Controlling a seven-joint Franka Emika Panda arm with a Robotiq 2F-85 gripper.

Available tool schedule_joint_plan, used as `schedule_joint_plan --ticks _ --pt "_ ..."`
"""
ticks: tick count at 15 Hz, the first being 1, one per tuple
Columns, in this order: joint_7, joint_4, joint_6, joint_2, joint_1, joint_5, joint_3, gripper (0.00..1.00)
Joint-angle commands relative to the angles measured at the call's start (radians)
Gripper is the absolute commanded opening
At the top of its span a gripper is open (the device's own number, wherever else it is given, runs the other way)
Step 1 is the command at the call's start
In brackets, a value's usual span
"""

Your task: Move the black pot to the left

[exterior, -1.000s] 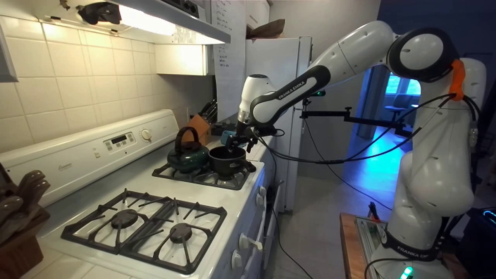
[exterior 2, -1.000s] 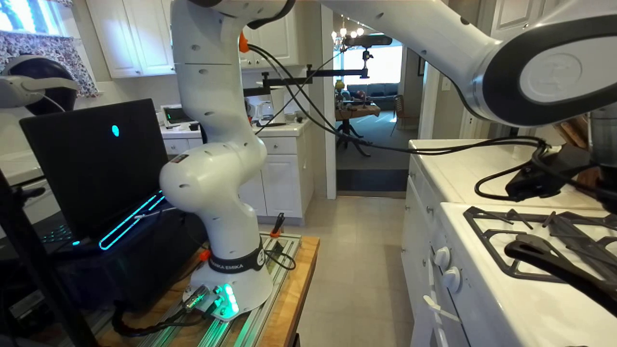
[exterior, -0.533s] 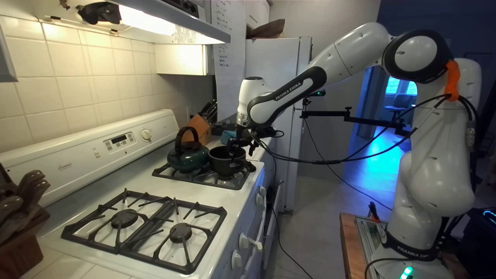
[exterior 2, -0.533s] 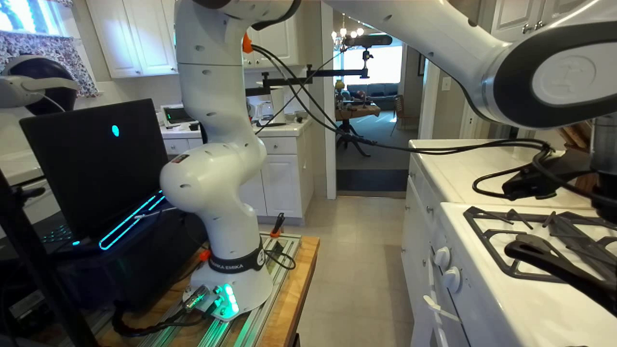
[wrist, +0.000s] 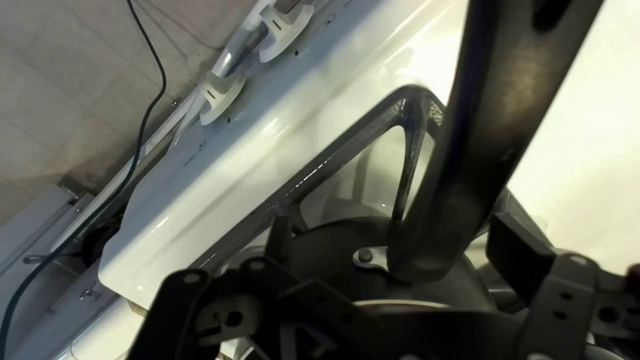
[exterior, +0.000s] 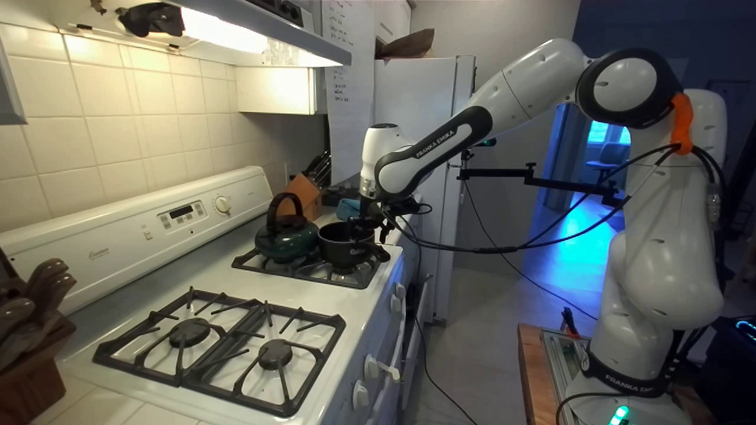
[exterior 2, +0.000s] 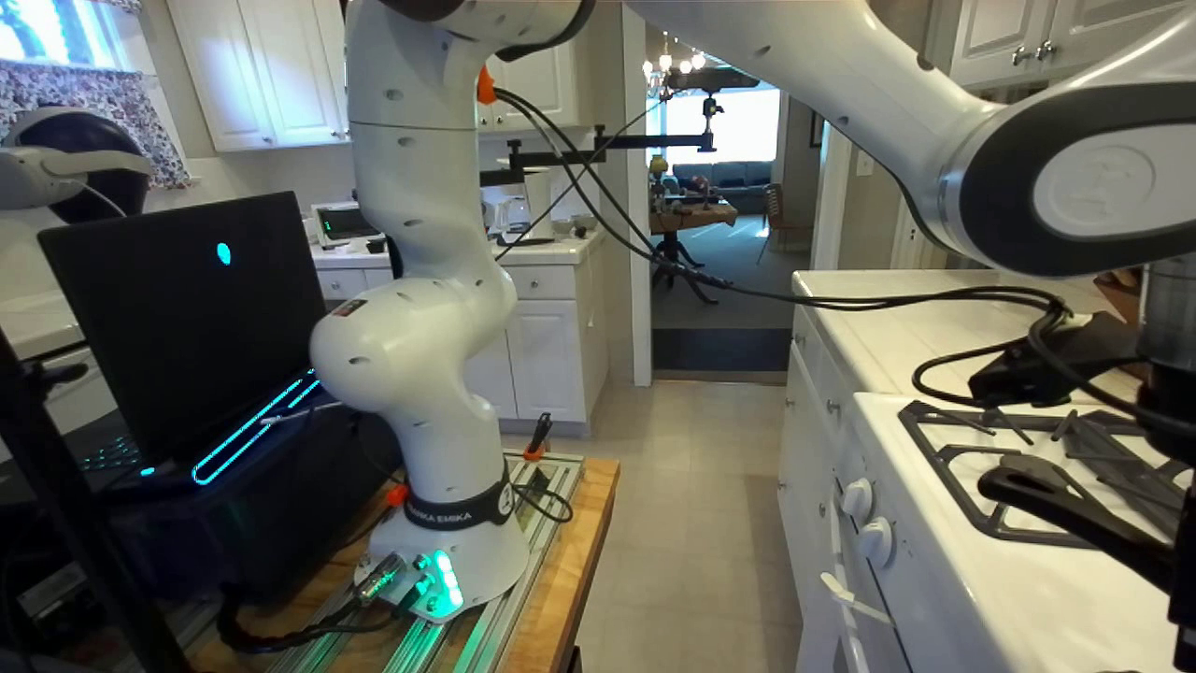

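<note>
Stovetop (exterior: 260, 285): wide-spread claw (wrist: 400, 247) straddles pot handle (wrist: 487, 140).

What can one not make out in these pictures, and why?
Inner bottom of the black pot: in an exterior view, behind its near wall.
Pot past its handle: in an exterior view, cut by the right edge.
Part of its rim: wrist view, behind the tool.
Writing on the hanging sheet: in an exterior view, too small.
</note>
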Motion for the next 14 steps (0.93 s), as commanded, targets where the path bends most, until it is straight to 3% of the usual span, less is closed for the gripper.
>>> schedule_joint_plan --ticks 1,2,3,4,12,14 --pt "-0.007 0.032 -0.008 0.029 0.012 0.045 -0.008 1.00" --pt "-0.006 0.035 -0.008 0.032 0.013 0.045 -0.008 1.00" --pt "-0.007 0.037 -0.008 0.034 0.013 0.048 -0.008 0.84" --pt "-0.006 0.039 -0.006 0.036 0.014 0.047 -0.009 0.74" --pt "-0.018 0.061 0.000 0.052 0.017 0.051 -0.009 0.16" --pt "-0.016 0.065 -0.003 0.057 0.018 0.052 -0.010 0.05"
